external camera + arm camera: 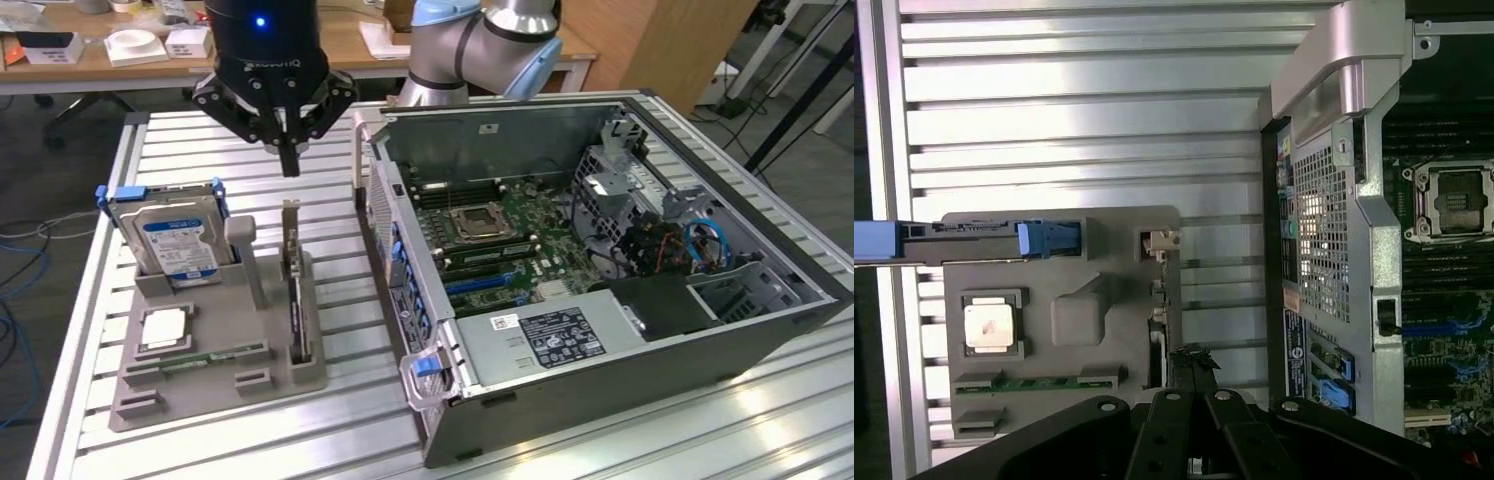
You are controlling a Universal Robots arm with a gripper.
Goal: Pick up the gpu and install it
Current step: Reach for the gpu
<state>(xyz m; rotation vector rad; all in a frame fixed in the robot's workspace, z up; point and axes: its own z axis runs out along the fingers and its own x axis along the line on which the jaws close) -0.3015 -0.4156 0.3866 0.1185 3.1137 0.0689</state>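
The exterior view takes in the whole open computer case (pixel 601 270), motherboard exposed, with a wooden desk (pixel 334 45) behind it. The wrist view looks straight down on the grey parts holder (pixel 1114 240) (the hard drive (pixel 964 243) shows edge-on there) and the case's perforated rear. Everything stands on a slatted aluminium table (pixel 267 450). The gpu (pixel 296 290) stands on edge in the holder's slot, between the hard drive and the case. The gripper (pixel 287 160) hangs just above the gpu's far end, clear of it, with its jaws pressed together on nothing.
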